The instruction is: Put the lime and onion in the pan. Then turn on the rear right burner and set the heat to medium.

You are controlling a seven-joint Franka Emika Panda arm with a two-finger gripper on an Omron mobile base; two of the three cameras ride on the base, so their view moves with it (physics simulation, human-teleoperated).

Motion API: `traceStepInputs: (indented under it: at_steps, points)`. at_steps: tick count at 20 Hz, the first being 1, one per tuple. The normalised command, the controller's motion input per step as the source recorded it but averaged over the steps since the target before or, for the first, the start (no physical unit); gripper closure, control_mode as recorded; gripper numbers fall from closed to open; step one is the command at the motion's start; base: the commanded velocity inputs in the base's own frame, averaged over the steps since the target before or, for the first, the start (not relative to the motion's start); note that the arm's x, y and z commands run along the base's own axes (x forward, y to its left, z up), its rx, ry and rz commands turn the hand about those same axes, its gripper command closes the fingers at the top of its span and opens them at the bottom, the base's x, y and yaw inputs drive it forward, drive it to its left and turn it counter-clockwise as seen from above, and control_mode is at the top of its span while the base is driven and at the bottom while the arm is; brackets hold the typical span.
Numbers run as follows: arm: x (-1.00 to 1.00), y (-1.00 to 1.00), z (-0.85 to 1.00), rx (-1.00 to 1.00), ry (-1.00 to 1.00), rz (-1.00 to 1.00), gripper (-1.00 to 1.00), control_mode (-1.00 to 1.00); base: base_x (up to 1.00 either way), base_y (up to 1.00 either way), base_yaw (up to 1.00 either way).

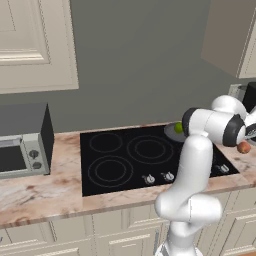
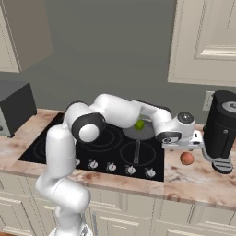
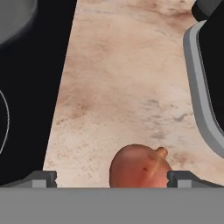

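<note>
The lime [image 2: 139, 124] lies in the grey pan [image 2: 148, 133] on the stove's rear right burner; it also shows in the pan [image 1: 171, 133] as a green lime [image 1: 178, 128] beside my arm. The orange-brown onion [image 2: 186, 158] rests on the marble counter right of the stove. My gripper [image 2: 185, 148] hovers just above it, open. In the hand view the onion [image 3: 139, 168] sits between the two fingertips [image 3: 43, 178], closer to the right one, with neither touching it. The gripper [image 3: 112, 179] holds nothing.
A black coffee machine [image 2: 221, 129] stands close on the right of the onion, its grey base [image 3: 202, 87] near the hand. The black stove [image 1: 115, 160] has a row of knobs [image 2: 110, 167] along its front. A microwave [image 1: 20, 150] sits far left.
</note>
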Motion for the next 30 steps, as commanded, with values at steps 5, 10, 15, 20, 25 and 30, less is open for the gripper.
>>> traceStepInputs:
  at_steps: [5,10,15,20,25,30]
  points:
    - [0.00,-0.06,-0.03,0.00,0.00,0.00,-1.00,-1.00,0.00,0.00,0.00]
    - [-0.01,-0.20,-0.08,0.00,0.04,0.00,-1.00,-1.00,0.00,0.00,0.00]
    - [0.00,-0.18,-0.01,0.00,0.04,0.00,-1.00,-1.00,0.00,0.00,0.00]
    - [-0.05,-0.06,0.00,0.00,0.00,0.00,-1.00,-1.00,0.00,0.00,0.00]
    - [-0.22,0.00,-0.14,0.00,0.03,0.00,-1.00,-1.00,0.00,0.00,0.00]
    - [-0.08,0.07,-0.12,0.00,0.01,0.00,-1.00,-1.00,0.00,0.00,0.00]
